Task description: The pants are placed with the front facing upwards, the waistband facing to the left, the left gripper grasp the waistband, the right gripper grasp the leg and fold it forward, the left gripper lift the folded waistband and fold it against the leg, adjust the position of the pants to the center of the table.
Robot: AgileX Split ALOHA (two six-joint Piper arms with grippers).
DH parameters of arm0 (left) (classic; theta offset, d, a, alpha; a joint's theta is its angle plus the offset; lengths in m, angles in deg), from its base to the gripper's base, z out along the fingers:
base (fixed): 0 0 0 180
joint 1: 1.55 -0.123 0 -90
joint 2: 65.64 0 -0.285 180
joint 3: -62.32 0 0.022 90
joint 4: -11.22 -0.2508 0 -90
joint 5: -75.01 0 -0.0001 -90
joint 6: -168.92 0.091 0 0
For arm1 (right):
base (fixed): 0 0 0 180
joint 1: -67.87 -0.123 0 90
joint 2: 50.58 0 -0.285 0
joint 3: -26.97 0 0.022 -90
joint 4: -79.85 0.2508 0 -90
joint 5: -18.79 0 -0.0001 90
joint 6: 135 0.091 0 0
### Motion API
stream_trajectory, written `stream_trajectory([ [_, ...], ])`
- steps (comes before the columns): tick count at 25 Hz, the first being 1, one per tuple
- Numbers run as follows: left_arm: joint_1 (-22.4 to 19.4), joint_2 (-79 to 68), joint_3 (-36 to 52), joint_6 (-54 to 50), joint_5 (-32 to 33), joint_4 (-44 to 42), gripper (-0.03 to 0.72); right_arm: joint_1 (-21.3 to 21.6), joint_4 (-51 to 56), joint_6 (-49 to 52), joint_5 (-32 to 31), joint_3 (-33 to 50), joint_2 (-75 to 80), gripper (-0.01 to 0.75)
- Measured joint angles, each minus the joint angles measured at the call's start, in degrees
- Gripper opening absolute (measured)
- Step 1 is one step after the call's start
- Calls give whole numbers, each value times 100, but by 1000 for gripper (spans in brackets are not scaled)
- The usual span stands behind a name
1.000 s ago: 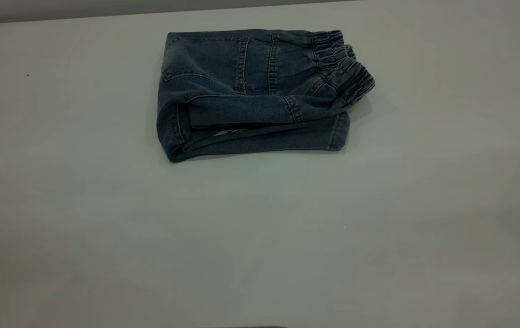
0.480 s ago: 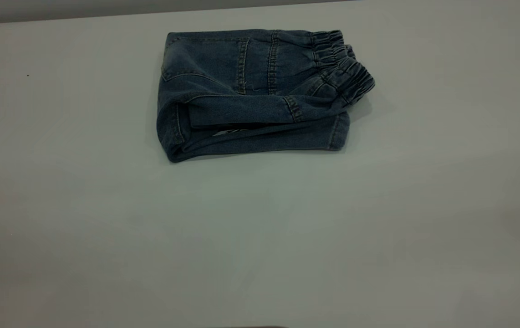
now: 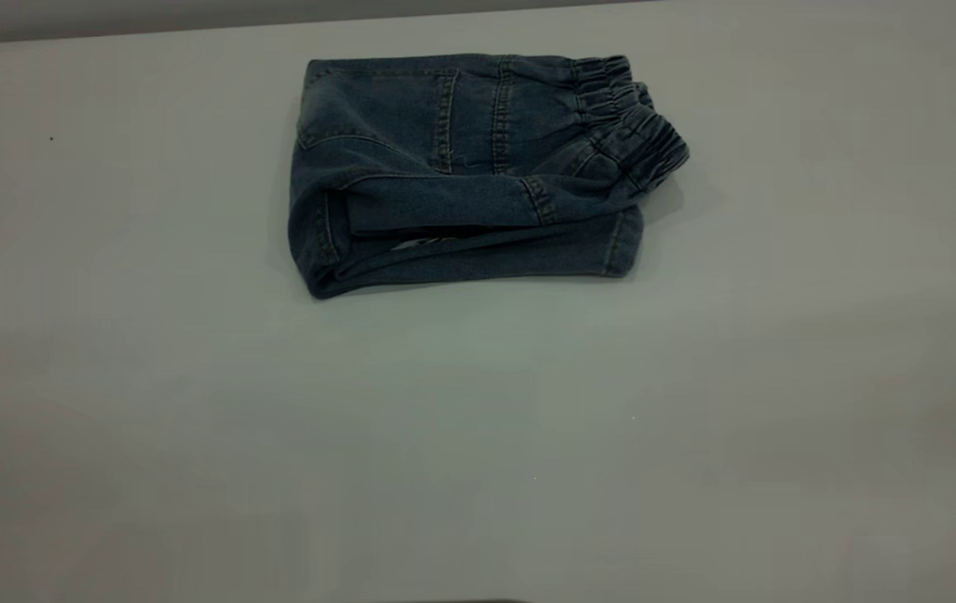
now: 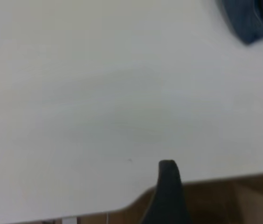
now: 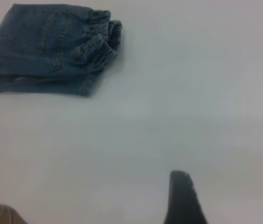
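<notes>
Nearest, one black finger of the left hand (image 4: 168, 186) and one of the right hand (image 5: 183, 198) hang over the bare pale-grey counter (image 3: 478, 435) (whether either is open cannot be told). Farther back, well apart from both, lie the folded blue denim pants (image 3: 461, 176), gathered elastic waistband (image 3: 633, 121) on the right; nudging them toward the centre could spring the loose fold open.

Little of the robot showed — one matte black finger of the left claw (image 4: 168, 196), rounded at the tip, and one tapered dark finger of the right claw (image 5: 183, 199).
</notes>
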Motion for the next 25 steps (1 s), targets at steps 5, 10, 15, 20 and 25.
stream_trajectory([
  [5, -24, 141, 0, 0, 36, 0, 534, 0, 0, 0, 0, 0, 0, 381],
  [10, -24, 141, 0, 0, 36, 0, 534, 0, 0, 0, 0, 0, 0, 381],
  [15, -24, 141, 0, 0, 36, 0, 534, 0, 0, 0, 0, 0, 0, 381],
  [20, -24, 141, 0, 0, 36, 0, 534, 0, 0, 0, 0, 0, 0, 381],
  [25, -24, 141, 0, 0, 36, 0, 534, 0, 0, 0, 0, 0, 0, 381],
])
